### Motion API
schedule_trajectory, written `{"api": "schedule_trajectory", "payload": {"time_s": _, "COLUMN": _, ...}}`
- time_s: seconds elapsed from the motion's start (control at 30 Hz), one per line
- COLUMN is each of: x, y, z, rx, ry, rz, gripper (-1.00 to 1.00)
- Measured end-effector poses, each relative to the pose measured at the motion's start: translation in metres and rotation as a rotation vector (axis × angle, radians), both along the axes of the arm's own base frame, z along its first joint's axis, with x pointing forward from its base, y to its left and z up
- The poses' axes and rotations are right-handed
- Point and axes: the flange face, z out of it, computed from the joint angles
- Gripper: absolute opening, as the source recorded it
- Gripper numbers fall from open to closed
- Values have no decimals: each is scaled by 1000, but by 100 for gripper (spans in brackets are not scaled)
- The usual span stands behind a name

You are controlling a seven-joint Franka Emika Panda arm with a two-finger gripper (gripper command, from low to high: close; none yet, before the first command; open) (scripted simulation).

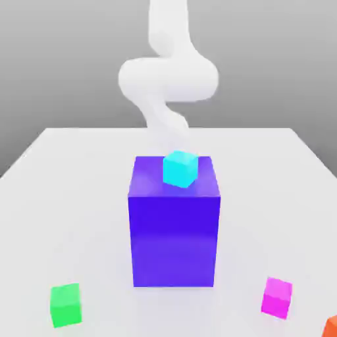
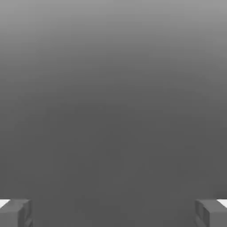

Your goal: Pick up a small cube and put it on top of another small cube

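Observation:
The small cube, bright magenta-pink [image 1: 277, 297], sits on the white table near the front, toward the exterior view's right. A small cyan cube [image 1: 180, 168] appears to rest on top of the large blue-violet block [image 1: 174, 224] at the table's middle. My white arm [image 1: 168, 79] curls down behind that block, and its lower end is hidden by the block. In the hand view my gripper [image 2: 113, 213] is open. Its two grey fingertips [image 2: 15, 213] stand far apart with nothing between them, facing plain grey background.
A small green cube [image 1: 66, 305] lies at the front toward the exterior view's left. A small orange cube [image 1: 331, 327] is cut off by the frame at the front right corner. The white table [image 1: 79, 171] spreads around the tall block.

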Motion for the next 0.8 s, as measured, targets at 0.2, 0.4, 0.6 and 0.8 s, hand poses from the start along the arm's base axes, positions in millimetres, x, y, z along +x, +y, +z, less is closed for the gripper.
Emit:
{"api": "schedule_trajectory", "payload": {"time_s": 0.2, "x": 65, "y": 43, "z": -103, "rx": 38, "ry": 166, "rz": -85, "gripper": 0}}
{"api": "schedule_trajectory", "payload": {"time_s": 0.4, "x": 97, "y": 87, "z": -214, "rx": 70, "ry": 322, "rz": -161, "gripper": 0}}
{"api": "schedule_trajectory", "payload": {"time_s": 0.6, "x": 98, "y": 132, "z": -328, "rx": 99, "ry": 479, "rz": -228, "gripper": 0}}
{"api": "schedule_trajectory", "payload": {"time_s": 0.8, "x": 69, "y": 171, "z": -435, "rx": 132, "ry": 641, "rz": -307, "gripper": 0}}
